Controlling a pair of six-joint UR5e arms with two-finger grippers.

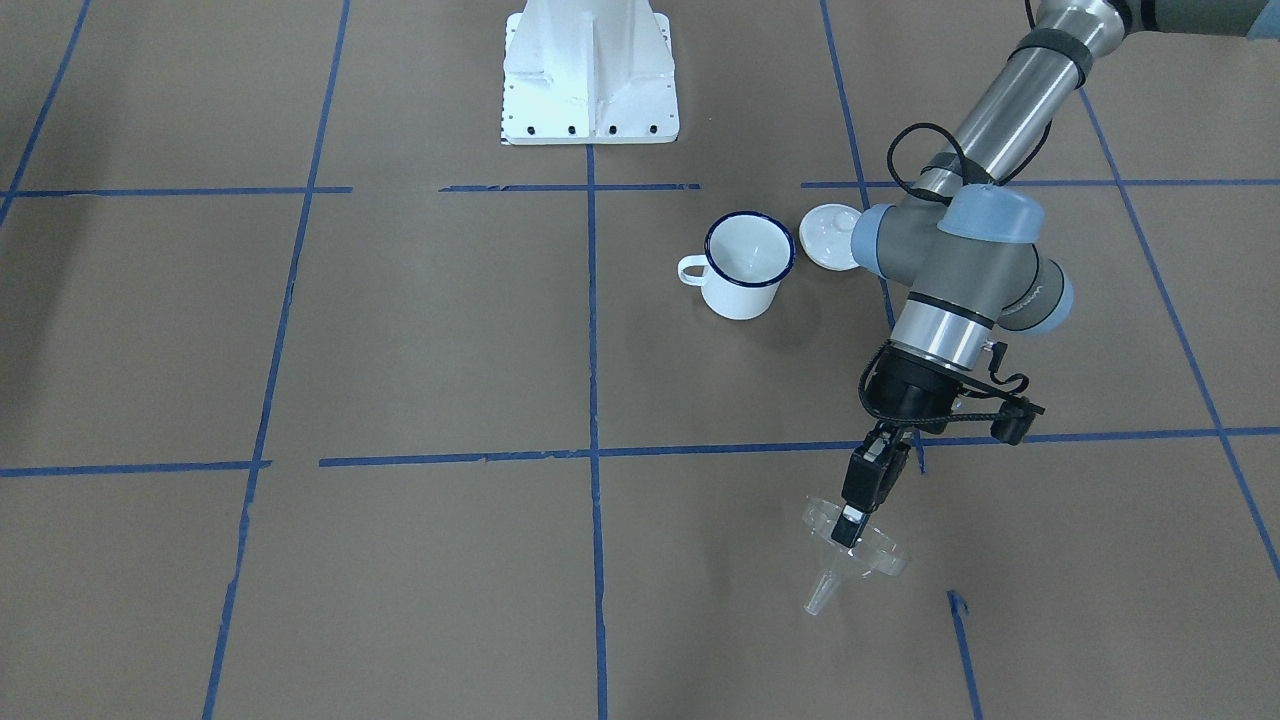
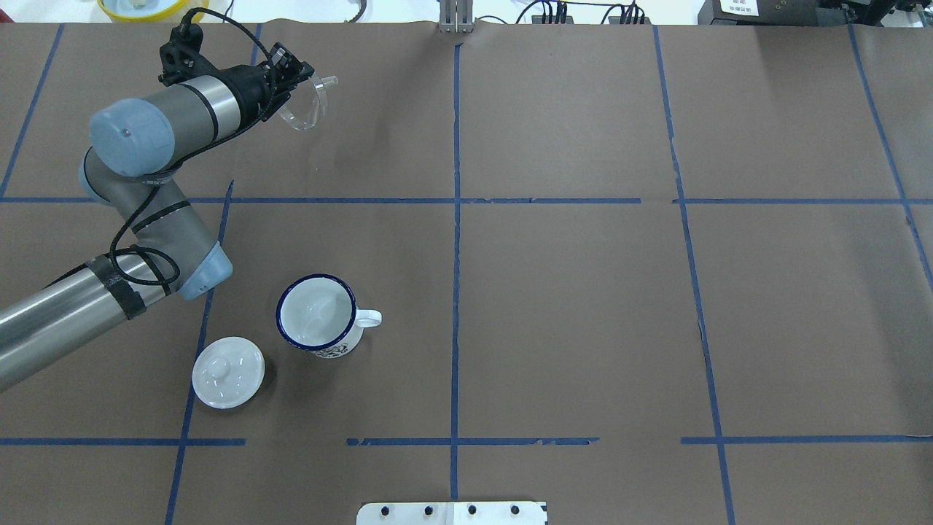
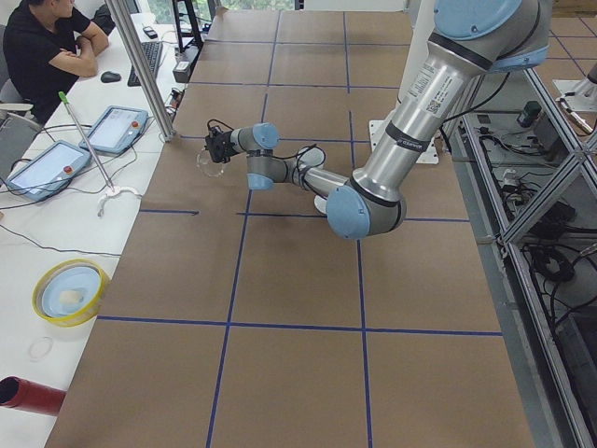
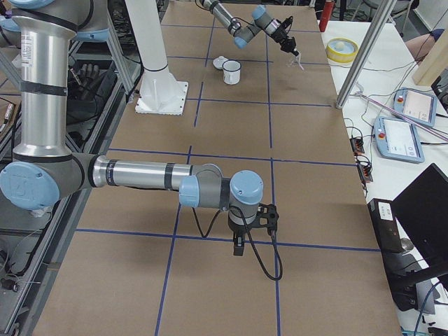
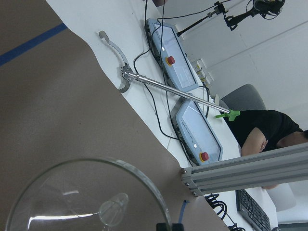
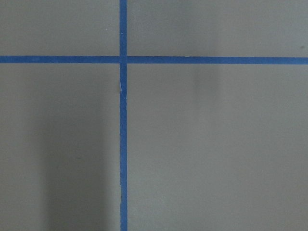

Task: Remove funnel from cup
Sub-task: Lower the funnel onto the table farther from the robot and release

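Observation:
My left gripper (image 1: 850,525) is shut on the rim of the clear funnel (image 1: 880,550), which it holds tilted above the table's far part, spout pointing away from me. The overhead view shows the funnel (image 2: 302,113) far from the cup (image 2: 317,315). The cup (image 1: 748,262), a white mug with a dark blue rim, stands upright and empty. The left wrist view shows the funnel's mouth (image 5: 91,197) from inside. My right gripper (image 4: 238,248) shows only in the exterior right view, low over the table; I cannot tell whether it is open or shut.
A white domed lid (image 2: 228,372) with a knob lies beside the cup, partly behind my left arm (image 1: 960,270) in the front view. The white robot base (image 1: 590,80) stands at the table's near edge. Operator consoles (image 5: 187,96) lie beyond the far edge.

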